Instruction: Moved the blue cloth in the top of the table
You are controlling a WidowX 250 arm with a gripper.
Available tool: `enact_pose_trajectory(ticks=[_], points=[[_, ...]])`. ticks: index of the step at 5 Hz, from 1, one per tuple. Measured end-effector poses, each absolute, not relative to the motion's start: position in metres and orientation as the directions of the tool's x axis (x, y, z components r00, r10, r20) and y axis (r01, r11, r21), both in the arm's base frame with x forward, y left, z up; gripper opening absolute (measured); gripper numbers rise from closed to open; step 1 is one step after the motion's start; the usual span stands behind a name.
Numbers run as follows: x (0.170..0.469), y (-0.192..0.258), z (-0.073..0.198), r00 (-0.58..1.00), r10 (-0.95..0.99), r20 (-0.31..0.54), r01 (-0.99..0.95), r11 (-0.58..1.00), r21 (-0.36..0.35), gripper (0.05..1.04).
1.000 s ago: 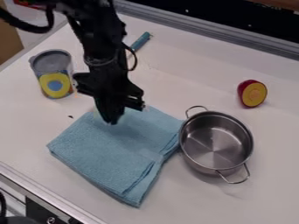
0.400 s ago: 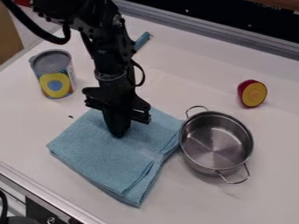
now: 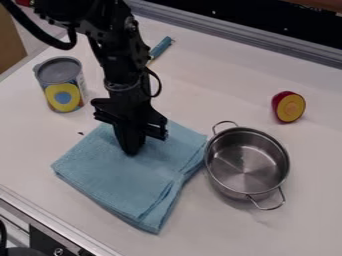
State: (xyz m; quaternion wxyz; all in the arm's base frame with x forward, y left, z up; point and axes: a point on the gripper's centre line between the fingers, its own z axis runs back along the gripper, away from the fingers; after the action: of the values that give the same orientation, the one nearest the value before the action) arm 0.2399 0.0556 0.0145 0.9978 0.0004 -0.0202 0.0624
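Blue cloth [image 3: 123, 185]: folded in layers on the white tabletop [image 3: 307, 195], and it's right under the gripper!
Black gripper [image 3: 131, 152]: pointing down onto the cloth's upper part, fingers together, tips right at the fabric; whether they pinch a fold, we cannot tell.
Steel pot [image 3: 247, 162]: two loop handles, just beside the cloth's right-hand corner in view.
Tin can [image 3: 60, 84]: upright near the cloth, upper left, wearing a label with a yellow shape around a blue centre; its side print is too small to tell.
Blue handle [image 3: 161, 47]: lying beyond the cloth, partly behind the arm.
Halved red-skinned fruit [image 3: 289, 107]: yellow face showing, out past the pot.
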Motion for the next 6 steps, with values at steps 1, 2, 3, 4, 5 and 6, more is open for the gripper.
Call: enact_pose_trajectory(ticks=[1,2,3,4,5,6], points=[[0.246,0.063,0.011,0.987,0.15,0.061,-0.15,0.989,0.007,0.052],[0.258,0.071,0.014,0.983,0.161,0.087,-0.162,0.987,0.006,0.052],[0.268,0.079,0.012,0.978,0.185,0.093,-0.186,0.982,0.005,0.052],[0.279,0.077,0.012,0.979,0.184,0.089,-0.185,0.983,0.005,0.052],[0.289,0.069,0.012,0.982,0.175,0.072,-0.175,0.985,-0.014,0.052],[0.3,0.058,0.012,0.987,0.15,0.049,-0.149,0.988,-0.033,0.052]])
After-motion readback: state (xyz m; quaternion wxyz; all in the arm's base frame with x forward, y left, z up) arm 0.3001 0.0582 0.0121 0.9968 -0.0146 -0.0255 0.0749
